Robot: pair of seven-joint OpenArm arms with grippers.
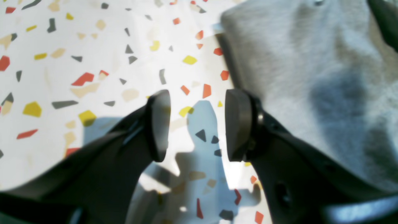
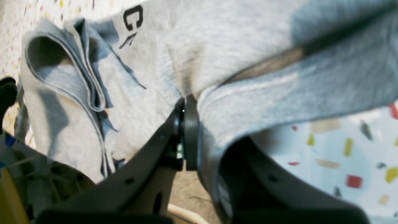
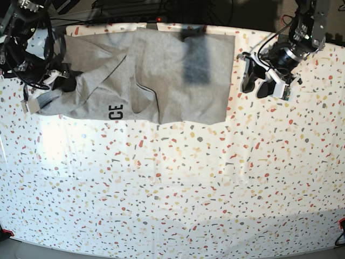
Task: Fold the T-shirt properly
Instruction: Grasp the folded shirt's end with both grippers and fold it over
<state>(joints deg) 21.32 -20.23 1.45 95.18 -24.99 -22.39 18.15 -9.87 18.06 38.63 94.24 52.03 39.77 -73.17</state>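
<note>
Clamping right claw [image 2: 189, 130] on T-shirt [image 3: 161, 70] edge, body stretching lengthwise away toward left claw [image 1: 197, 124], hovering spread beside the far hem.

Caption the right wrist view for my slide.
Right gripper shut on a fold of the grey T-shirt above the speckled table.

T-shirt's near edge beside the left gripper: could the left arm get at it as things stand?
Probably yes. The left gripper hangs open over bare table beside the T-shirt, with nothing between its jaws and the cloth's edge.
</note>
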